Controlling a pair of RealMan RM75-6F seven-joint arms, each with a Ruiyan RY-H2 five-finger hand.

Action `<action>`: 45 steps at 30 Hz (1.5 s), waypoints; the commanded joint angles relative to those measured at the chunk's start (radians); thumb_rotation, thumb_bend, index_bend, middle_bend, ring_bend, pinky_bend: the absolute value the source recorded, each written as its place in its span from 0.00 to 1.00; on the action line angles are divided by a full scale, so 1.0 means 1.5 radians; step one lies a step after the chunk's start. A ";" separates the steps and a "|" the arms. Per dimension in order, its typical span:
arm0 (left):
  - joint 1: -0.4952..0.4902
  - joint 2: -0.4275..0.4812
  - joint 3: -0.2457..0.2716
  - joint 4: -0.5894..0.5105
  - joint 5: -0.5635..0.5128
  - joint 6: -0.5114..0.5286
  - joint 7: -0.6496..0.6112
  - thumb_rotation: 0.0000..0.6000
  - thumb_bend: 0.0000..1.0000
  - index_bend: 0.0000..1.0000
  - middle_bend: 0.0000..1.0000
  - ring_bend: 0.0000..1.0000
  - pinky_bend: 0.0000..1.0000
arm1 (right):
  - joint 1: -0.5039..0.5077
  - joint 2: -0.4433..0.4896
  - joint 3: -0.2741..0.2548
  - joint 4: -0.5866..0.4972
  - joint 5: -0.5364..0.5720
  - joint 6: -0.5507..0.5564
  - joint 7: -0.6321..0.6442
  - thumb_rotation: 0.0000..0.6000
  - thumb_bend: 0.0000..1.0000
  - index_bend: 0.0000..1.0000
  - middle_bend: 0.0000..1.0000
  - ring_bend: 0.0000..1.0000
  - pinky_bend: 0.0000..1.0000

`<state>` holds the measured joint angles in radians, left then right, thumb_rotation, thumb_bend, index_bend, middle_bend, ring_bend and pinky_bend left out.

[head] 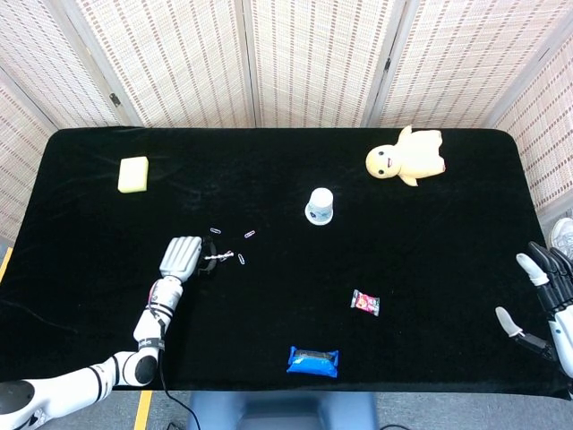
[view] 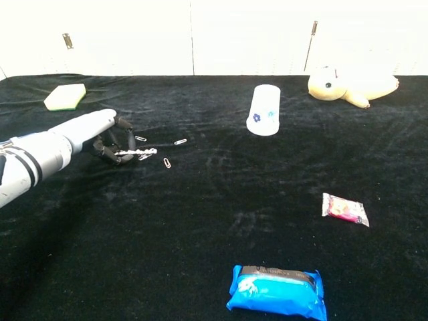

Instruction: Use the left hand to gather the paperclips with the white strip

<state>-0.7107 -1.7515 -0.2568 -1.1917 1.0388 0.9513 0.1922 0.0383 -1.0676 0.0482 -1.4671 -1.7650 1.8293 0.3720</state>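
Note:
My left hand (head: 182, 257) (view: 107, 137) lies on the black table (head: 430, 260) at the left, with its fingers curled around one end of a thin white strip (view: 137, 152) (head: 218, 257). The strip sticks out to the right, low over the cloth. Small metal paperclips (view: 166, 162) lie loose around its tip: one (head: 215, 230) behind the hand, one (head: 249, 234) further right, one (head: 242, 259) just past the strip's end. Another clip (view: 144, 157) touches the strip. My right hand (head: 546, 287) hangs open at the table's right edge, holding nothing.
A yellow sponge (head: 133, 174) sits at the far left. A white cup (head: 320, 205) stands mid-table, and a yellow plush toy (head: 407, 156) sits at the far right. A pink candy wrapper (head: 365, 302) and a blue packet (head: 313, 361) lie nearer the front.

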 commanded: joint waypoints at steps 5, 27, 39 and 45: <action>0.009 0.012 0.013 -0.075 -0.002 0.026 0.047 1.00 0.57 0.88 1.00 1.00 1.00 | -0.004 0.000 -0.002 0.003 -0.008 0.012 0.003 1.00 0.36 0.01 0.00 0.00 0.00; -0.033 -0.050 0.006 0.037 -0.013 -0.023 0.052 1.00 0.57 0.88 1.00 1.00 1.00 | -0.011 0.001 -0.003 0.003 0.008 0.008 0.006 1.00 0.36 0.01 0.00 0.00 0.00; -0.039 -0.053 0.001 0.064 -0.027 -0.040 0.051 1.00 0.57 0.88 1.00 1.00 1.00 | -0.011 0.002 -0.002 0.000 0.009 0.004 0.003 1.00 0.36 0.01 0.00 0.00 0.00; -0.044 -0.057 -0.005 0.088 -0.041 -0.049 0.058 1.00 0.57 0.88 1.00 1.00 1.00 | -0.013 0.002 -0.001 0.001 0.010 0.006 0.005 1.00 0.36 0.01 0.00 0.00 0.00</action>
<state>-0.7751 -1.8373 -0.2631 -1.0609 0.9791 0.8796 0.2774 0.0192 -1.0652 0.0460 -1.4651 -1.7492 1.8385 0.3800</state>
